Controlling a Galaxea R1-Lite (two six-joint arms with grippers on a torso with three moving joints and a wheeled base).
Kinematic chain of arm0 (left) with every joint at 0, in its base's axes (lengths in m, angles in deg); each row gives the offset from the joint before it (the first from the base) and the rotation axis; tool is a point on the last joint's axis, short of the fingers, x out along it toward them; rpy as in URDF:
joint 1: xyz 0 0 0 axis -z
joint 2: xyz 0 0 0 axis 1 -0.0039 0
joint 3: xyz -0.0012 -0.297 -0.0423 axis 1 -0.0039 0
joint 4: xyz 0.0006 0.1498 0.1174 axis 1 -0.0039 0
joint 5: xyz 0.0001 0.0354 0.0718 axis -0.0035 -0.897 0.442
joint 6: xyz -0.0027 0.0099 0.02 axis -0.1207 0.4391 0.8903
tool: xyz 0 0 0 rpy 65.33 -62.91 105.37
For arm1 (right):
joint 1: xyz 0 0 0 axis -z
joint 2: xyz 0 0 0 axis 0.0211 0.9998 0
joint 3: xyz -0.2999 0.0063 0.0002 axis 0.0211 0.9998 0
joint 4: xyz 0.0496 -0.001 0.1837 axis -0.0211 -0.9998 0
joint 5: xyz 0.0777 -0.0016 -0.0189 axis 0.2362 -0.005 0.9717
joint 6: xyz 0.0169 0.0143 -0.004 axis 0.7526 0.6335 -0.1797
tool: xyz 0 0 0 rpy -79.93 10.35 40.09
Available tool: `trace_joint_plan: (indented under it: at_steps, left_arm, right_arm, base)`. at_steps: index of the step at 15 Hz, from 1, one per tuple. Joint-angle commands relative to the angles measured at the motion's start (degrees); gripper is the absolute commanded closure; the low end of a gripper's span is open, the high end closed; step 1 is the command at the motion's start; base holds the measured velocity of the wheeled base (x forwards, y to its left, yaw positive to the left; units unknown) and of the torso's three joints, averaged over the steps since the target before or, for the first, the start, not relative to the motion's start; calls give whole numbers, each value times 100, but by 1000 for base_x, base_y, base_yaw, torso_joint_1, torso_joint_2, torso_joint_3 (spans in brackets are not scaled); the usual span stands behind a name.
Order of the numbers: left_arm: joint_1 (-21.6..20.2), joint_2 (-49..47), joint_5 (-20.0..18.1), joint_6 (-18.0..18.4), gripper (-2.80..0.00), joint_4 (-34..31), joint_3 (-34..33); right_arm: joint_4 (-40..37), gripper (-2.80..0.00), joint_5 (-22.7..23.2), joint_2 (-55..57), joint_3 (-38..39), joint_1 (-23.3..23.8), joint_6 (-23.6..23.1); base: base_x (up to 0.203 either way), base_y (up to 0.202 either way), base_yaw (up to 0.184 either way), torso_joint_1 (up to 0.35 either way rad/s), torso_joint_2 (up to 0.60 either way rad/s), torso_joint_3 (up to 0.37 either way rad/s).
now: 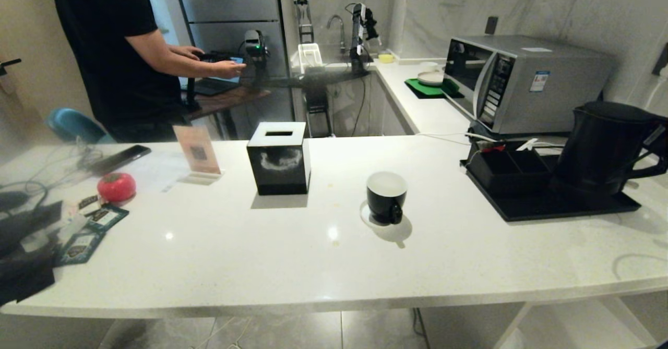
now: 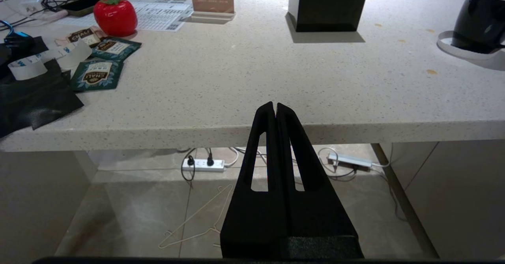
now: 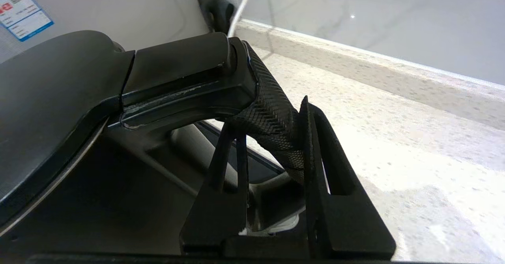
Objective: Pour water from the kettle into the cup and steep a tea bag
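While the left gripper [image 2: 275, 107] is held level in front of the near edge of the counter [image 2: 252, 94] with its fingers pressed together, nothing lies between them. On the countertop, going left to right, stand a black tissue box [image 1: 279, 158], then the cup [image 1: 386, 196] on a white coaster near the middle, then the kettle [image 1: 605, 145] on a black tray [image 1: 543, 208] at the far right. At the kettle, the right gripper [image 3: 272, 137] has its two fingers closed around the textured handle [image 3: 272, 114], one finger on each side.
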Motion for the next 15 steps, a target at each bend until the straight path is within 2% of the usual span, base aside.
trace_joint_plan:
  at_steps: [1, 11, 15]
  left_arm:
    - [0, 2, 5, -3, 0, 0, 0]
    - [0, 2, 5, -3, 0, 0, 0]
    - [0, 2, 5, -3, 0, 0, 0]
  right_arm:
    - [21, 0, -10, 127, -96, 4, 11]
    - [12, 0, -13, 571, -424, 4, 6]
    - [-65, 0, -6, 769, -774, 4, 11]
  base:
    - [0, 0, 0, 0, 0, 0]
    - [0, 0, 0, 0, 0, 0]
    - [0, 0, 0, 0, 0, 0]
